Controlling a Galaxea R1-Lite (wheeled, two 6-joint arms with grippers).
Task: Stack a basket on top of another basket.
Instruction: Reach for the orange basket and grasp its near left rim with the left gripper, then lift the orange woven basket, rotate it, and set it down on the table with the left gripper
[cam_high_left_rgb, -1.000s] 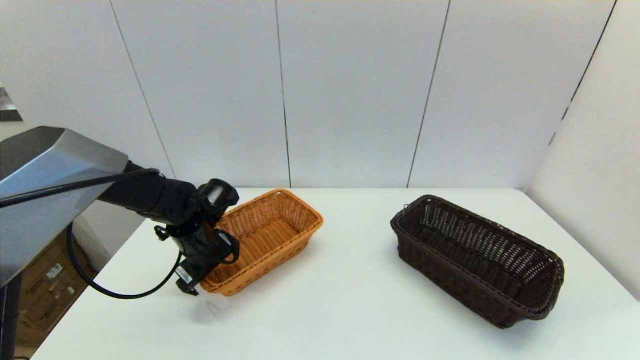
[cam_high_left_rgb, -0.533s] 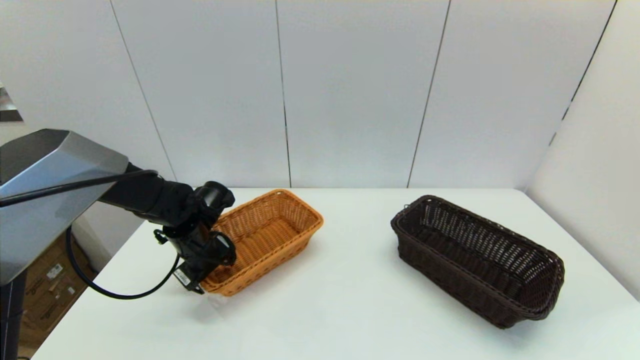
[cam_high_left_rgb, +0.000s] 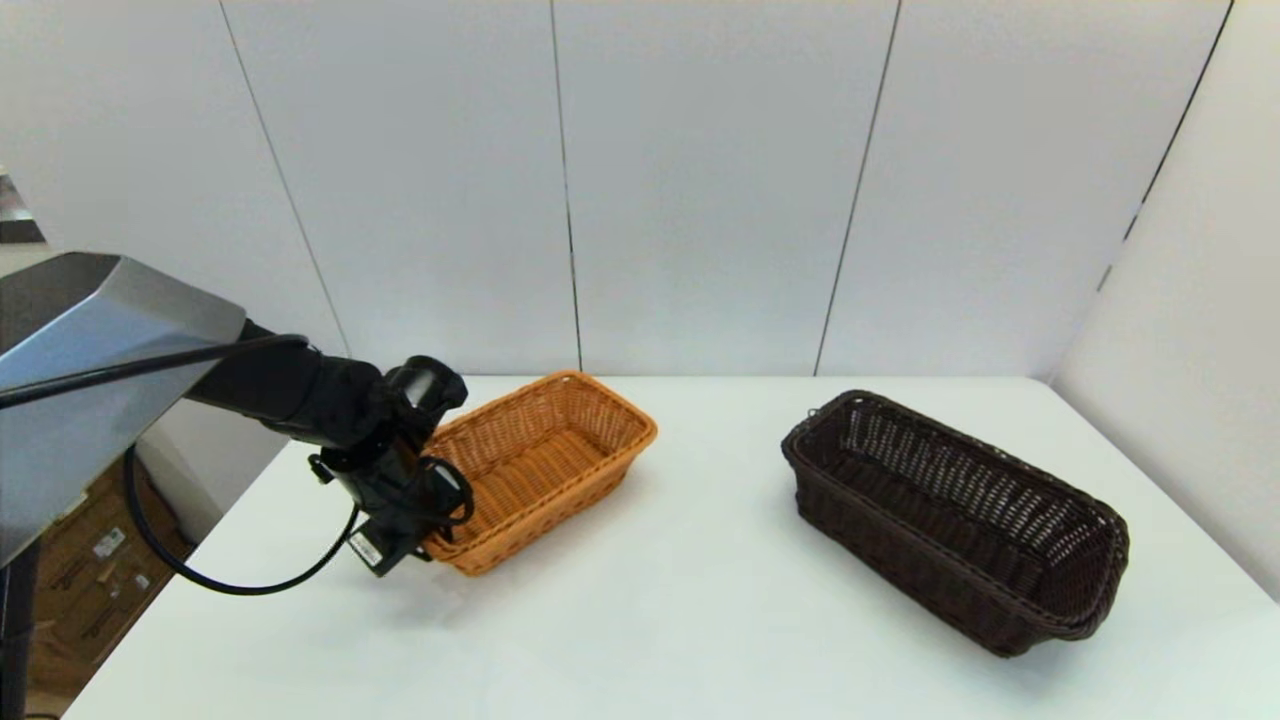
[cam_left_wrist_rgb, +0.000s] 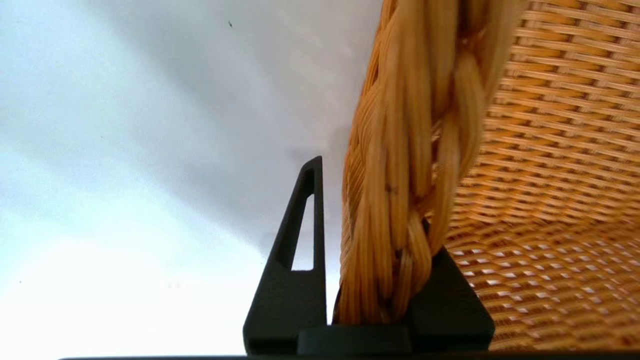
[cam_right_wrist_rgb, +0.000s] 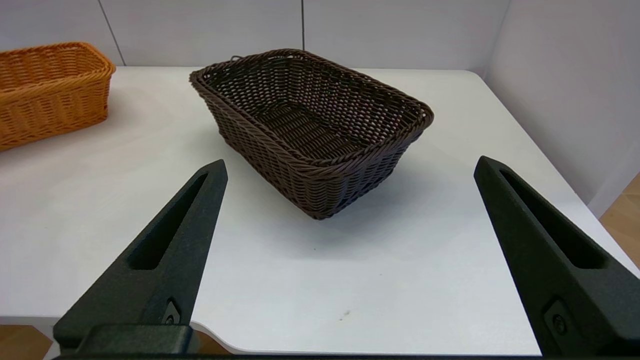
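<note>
Wicker rim clamped: the left gripper (cam_high_left_rgb: 432, 540) pinches the orange-tan basket's (cam_high_left_rgb: 545, 465) braided near end, at nine o'clock, nudging it. The dark basket (cam_high_left_rgb: 955, 520) sits at three o'clock, well apart. The right gripper (cam_right_wrist_rgb: 350, 250) idles, fingers spread.

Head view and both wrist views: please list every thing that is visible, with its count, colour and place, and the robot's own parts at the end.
orange-tan basket: one, orange-tan wicker, left half of the table, near end on the surface.
dark brown basket: one, dark brown wicker, right half of the table, standing flat, apart from the other basket.
table: one, white, under both baskets.
wall panels: pale grey, behind and to the right of the table.
left end effector: one, black, shut on the braided rim at the near end of the orange-tan basket.
right end effector: one, black, open, held back at the near table edge, facing the dark brown basket.
</note>
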